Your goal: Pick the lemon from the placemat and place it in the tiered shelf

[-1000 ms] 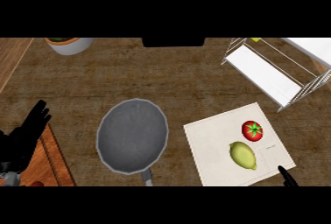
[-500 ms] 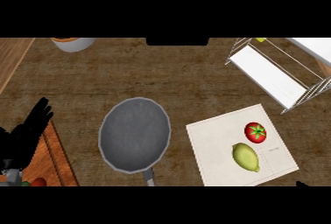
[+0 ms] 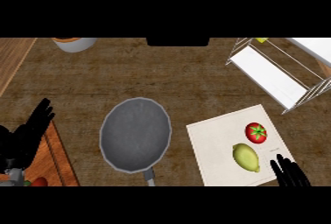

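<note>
In the head view, the lemon [image 3: 247,157] is lying on the placemat [image 3: 213,148], just below the tomato [image 3: 256,132], with nothing gripping it. The right hand [image 3: 290,173] is showing at the lower edge just beside the lemon, fingers straight and holding nothing, likely posed open so it can close round the fruit. The tiered shelf [image 3: 268,74] is standing well apart at the upper right. The left hand [image 3: 26,135] is resting open at the left edge, by the cutting board [image 3: 57,153], clear of the pan [image 3: 135,134]
</note>
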